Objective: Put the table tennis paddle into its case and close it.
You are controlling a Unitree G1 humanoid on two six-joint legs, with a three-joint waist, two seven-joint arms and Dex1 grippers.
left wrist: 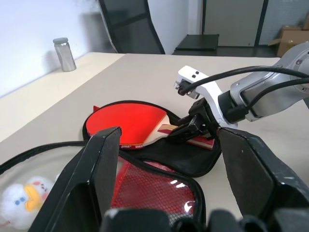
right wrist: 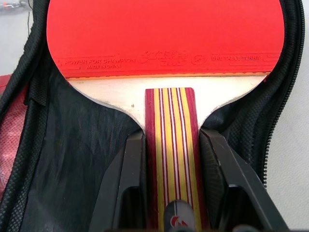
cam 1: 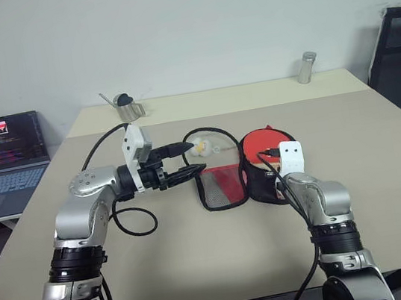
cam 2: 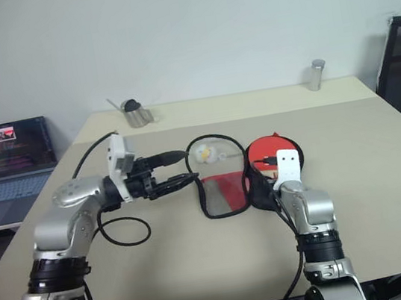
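So far:
paddle (right wrist: 164, 34): lying in open case (left wrist: 190, 162), handle clamped by right gripper (right wrist: 171, 159)
left gripper (cam 1: 187, 159): spread, empty
left: flap over, zip

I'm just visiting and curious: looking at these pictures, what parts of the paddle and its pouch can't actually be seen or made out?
- End of the paddle handle: in the right wrist view, cut off by the picture's edge between the right hand fingers.
- Pouch zip pull: too small in the head views.
- Pouch floor under the paddle: covered by the paddle.
- Small white toy at the clear part of the pouch's open flap: partly blocked by the left hand in the left wrist view.
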